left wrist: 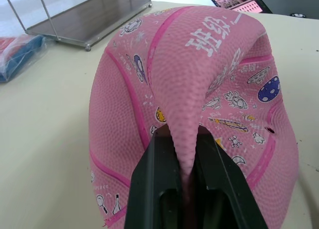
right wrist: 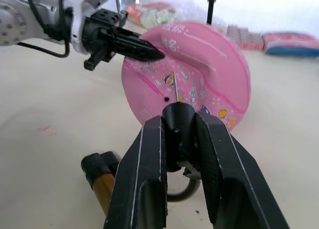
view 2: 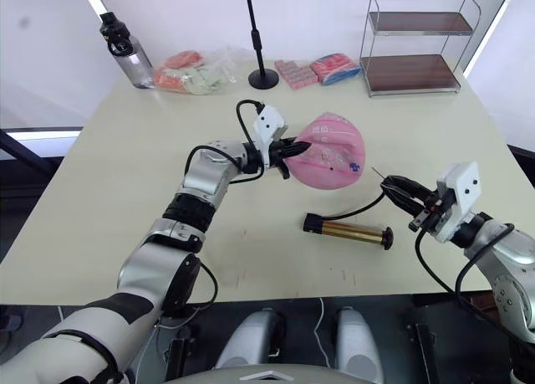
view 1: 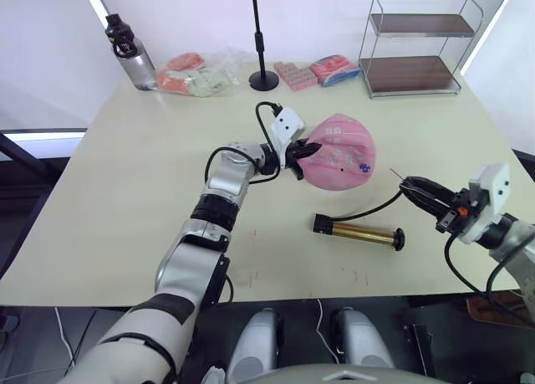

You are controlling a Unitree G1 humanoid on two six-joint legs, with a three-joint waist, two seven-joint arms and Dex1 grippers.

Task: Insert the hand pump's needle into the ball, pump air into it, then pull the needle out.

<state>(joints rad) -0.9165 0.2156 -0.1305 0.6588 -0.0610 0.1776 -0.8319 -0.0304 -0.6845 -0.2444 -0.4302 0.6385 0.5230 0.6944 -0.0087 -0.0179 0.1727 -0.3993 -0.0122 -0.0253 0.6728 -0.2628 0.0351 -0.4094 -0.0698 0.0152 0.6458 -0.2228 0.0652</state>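
- The left gripper [view 1: 306, 154] is pinching a raised fold of the pink ball [view 1: 341, 152], so its fingers [left wrist: 149, 189] are clamped tight on the skin. The ball looks pretty deflated and saggy.
- The right gripper [view 2: 399, 187] is closed around the needle [right wrist: 174, 92] by its small black fitting, and the pin sticks out past the fingertips toward the ball.
- The needle tip isn't in yet. In the right wrist view it shows above and slightly right of the little black valve hole [right wrist: 166, 99] on the ball's side, still a little way off the ball.
- The hand pump [view 1: 359, 231] lies flat on the table [view 1: 125, 175], below and between the two grippers, a bit nearer the right one. Its black hose [view 1: 372, 210] curves up to the right gripper.
- Well beyond the left gripper at the far edge there's a water bottle [view 1: 129, 51], some bagged packets [view 1: 194, 74], a black stand pole [view 1: 260, 41] and a wire shelf [view 1: 414, 45].
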